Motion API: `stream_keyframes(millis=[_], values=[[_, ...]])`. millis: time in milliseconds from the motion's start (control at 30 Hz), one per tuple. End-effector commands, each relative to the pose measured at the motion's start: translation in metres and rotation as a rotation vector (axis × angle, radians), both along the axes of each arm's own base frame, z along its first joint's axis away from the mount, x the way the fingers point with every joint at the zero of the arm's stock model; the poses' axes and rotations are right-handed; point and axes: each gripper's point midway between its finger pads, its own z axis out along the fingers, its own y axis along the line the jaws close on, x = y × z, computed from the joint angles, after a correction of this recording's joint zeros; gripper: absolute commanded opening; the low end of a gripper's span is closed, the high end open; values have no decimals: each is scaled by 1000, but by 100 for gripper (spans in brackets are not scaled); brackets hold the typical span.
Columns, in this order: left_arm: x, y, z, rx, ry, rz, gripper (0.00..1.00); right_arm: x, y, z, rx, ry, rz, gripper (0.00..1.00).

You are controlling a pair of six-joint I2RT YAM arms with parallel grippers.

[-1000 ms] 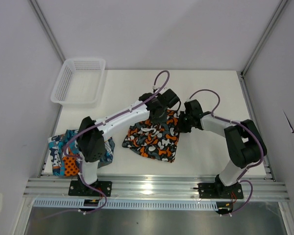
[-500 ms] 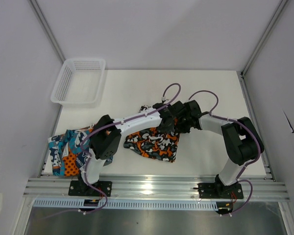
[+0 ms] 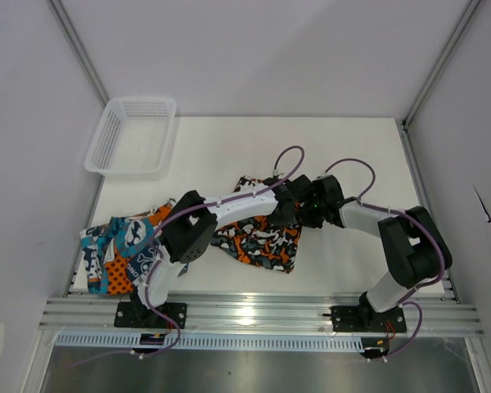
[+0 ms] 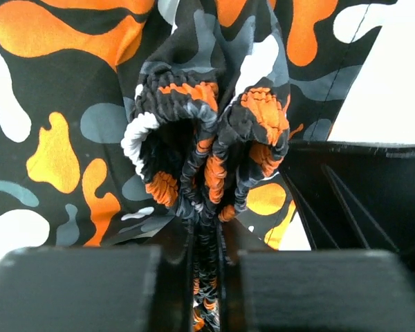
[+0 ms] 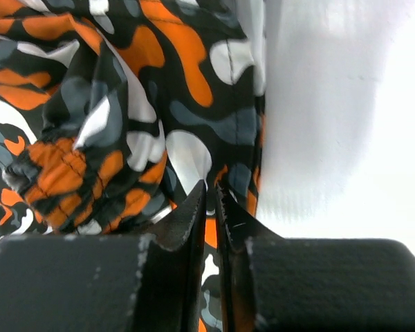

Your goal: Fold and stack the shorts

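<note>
The camouflage shorts (image 3: 258,243), blotched orange, black, white and grey, lie bunched at mid-table. My left gripper (image 3: 285,208) is at their right far edge. In the left wrist view it (image 4: 207,238) is shut on the gathered elastic waistband (image 4: 214,131). My right gripper (image 3: 308,211) sits right beside it. In the right wrist view it (image 5: 211,194) is shut on a fold of the same camouflage cloth (image 5: 124,90). The teal, orange and white patchwork shorts (image 3: 114,254) lie crumpled at the near left edge, partly under the left arm.
A white mesh basket (image 3: 131,135) stands at the far left corner of the white table (image 3: 352,155). Aluminium frame rails run along the near edge (image 3: 254,315) and up both sides. Both arms' purple cables loop above the grippers.
The left gripper has moved slightly nearer and right, staying close to the right one and dragging the camouflage shorts' edge along. The cloth is about as bunched as before and a corner still sticks out toward the far side.
</note>
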Motion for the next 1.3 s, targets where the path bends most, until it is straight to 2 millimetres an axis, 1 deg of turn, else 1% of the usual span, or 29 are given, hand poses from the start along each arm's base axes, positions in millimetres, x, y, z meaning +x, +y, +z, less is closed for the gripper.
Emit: stream_keyframes(millis=[0,33,67,100,167,200,267,300,367,400,433,533,567,600,633,667,700,767,833,867,900,967,1000,1033,1100,1133,1167,1233,1267], values=[[13,-25,23,-103,-39,16,13,2,-9,8,-2,-43,-49,13],[13,-25,27,-106,-38,8,16,2,-12,8,-8,-49,-57,13],[16,-24,36,-121,-47,9,34,3,-14,14,-2,-66,-64,14],[16,-22,41,-127,-51,8,44,-1,-19,13,-5,-63,-74,14],[18,-19,51,-150,-57,9,59,0,-25,23,4,-92,-91,17],[16,-16,60,-171,-61,-2,62,1,-33,25,9,-98,-115,18],[12,-18,68,-221,-45,-25,66,-4,-42,27,29,-109,-132,23],[9,-17,77,-242,-51,-40,67,-3,-45,37,48,-139,-144,26],[3,-20,87,-280,-42,-66,69,-7,-55,40,72,-144,-163,30],[-1,-18,87,-282,-33,-83,69,-7,-57,49,86,-173,-170,31],[-3,-21,100,-321,-45,-102,69,-6,-61,53,95,-186,-179,31],[-18,-22,121,-399,-39,-163,70,-11,-62,64,154,-211,-166,34],[-19,-20,127,-411,-52,-168,70,-12,-59,68,177,-221,-155,42],[-28,-19,127,-430,-30,-197,70,-19,-53,68,212,-211,-127,48],[-32,-15,139,-460,-49,-212,70,-14,-50,81,249,-264,-115,54],[-37,-9,137,-457,-47,-225,70,-15,-47,85,272,-277,-106,59],[-40,-5,140,-464,-49,-234,70,-20,-42,86,303,-274,-84,59],[-47,10,139,-458,-58,-245,70,-20,-35,98,340,-311,-59,59],[-47,19,139,-449,-85,-239,69,-17,-31,105,332,-323,-45,58],[-51,29,127,-425,-81,-236,69,-16,-29,105,317,-322,-33,58],[-50,32,125,-414,-95,-233,69,-16,-22,111,306,-320,-10,58],[-49,41,107,-365,-98,-215,68,-11,-16,108,265,-313,2,60],[-47,43,102,-349,-102,-209,68,-17,-9,102,243,-276,28,61],[-44,44,96,-337,-109,-201,67,-9,-7,109,221,-293,23,63],[-41,42,85,-316,-106,-202,66,-8,3,107,203,-283,48,62],[-38,40,83,-317,-119,-204,65,-5,6,112,207,-297,50,52],[-36,38,80,-312,-121,-204,65,-5,8,114,211,-308,50,45],[-32,30,73,-314,-132,-211,63,-1,14,125,237,-337,51,35],[-32,26,71,-314,-137,-220,63,2,20,130,265,-352,72,33]])
